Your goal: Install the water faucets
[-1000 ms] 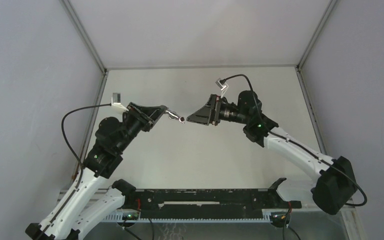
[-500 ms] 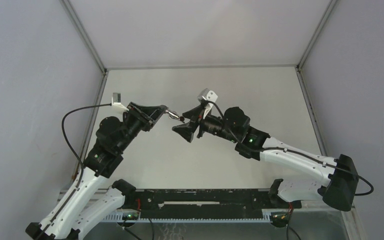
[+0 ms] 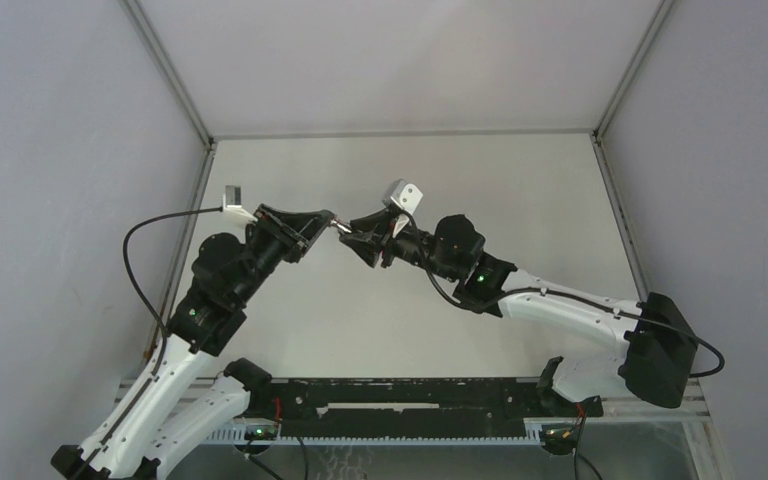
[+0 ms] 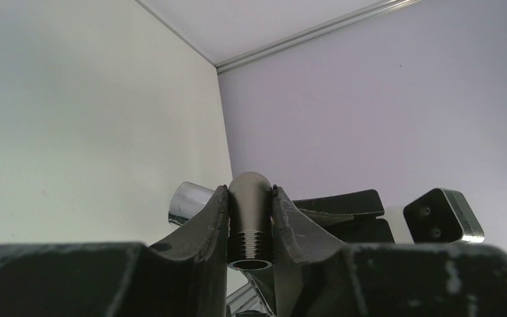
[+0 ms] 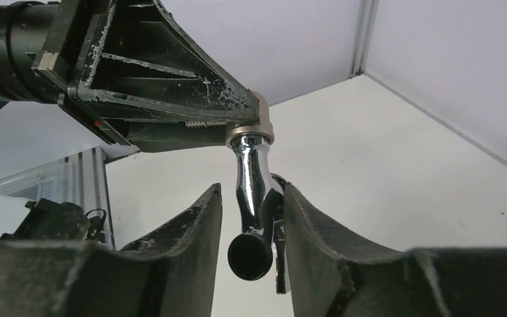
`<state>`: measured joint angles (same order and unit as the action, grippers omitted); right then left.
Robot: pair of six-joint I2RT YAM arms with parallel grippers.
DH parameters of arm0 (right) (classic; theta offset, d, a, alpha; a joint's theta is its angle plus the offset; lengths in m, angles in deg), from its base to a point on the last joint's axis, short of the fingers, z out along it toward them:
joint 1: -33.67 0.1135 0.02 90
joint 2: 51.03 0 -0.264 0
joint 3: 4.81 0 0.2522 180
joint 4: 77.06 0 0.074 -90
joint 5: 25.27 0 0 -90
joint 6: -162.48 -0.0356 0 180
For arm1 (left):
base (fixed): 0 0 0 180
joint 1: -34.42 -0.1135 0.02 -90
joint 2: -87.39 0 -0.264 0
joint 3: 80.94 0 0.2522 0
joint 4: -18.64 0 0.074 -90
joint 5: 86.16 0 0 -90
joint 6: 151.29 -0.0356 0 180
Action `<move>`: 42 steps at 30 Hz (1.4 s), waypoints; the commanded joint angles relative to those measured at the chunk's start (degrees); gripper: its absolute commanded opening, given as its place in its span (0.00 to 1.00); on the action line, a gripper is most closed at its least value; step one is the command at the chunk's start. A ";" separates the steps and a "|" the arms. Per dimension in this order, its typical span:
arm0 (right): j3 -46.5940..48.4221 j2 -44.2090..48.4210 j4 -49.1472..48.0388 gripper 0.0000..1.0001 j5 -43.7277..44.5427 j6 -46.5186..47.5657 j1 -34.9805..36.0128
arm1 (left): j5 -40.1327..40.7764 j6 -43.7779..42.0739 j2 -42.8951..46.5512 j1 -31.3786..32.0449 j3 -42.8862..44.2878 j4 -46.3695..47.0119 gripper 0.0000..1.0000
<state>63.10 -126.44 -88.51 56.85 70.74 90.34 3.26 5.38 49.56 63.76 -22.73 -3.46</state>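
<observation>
Left gripper (image 3: 330, 222) is clamped on the threaded end of the bent faucet (image 5: 254, 191), holding it up off the table (image 3: 380, 330). The shiny spout juts out from the left gripper's tips, and the right gripper (image 5: 251, 198) straddles it: jaws narrow, one finger (image 5: 298, 221) touching chrome, a sliver of gap on the other side

A pale off-white tabletop (image 3: 520, 180) fills the middle of the top view. Plain lilac-grey panels close it in: a left wall (image 3: 50, 150), a right wall (image 3: 730, 120) and a back wall (image 3: 400, 60) across the upper frame. Slim aluminium posts (image 3: 165, 70) run diagonally from the upper corners to the table's far corners. A black rail (image 3: 410, 395) crosses the bottom. The light is soft and even.
</observation>
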 commanded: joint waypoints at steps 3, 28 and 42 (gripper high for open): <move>0.34 -2.14 -6.54 0.40 0.38 0.80 0.38 | 0.40 1.00 1.08 -0.35 0.77 2.81 0.00; -1.33 1.85 -4.85 0.00 -7.57 -1.47 -4.37 | -0.44 0.72 0.71 -0.34 0.58 2.71 0.62; -1.33 1.19 -6.31 0.00 -7.00 -3.00 -4.37 | -2.84 2.53 -0.37 0.77 -2.22 7.39 0.63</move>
<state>61.14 -127.23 -90.32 50.51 69.15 85.92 2.06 6.87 48.77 63.76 -23.74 -0.16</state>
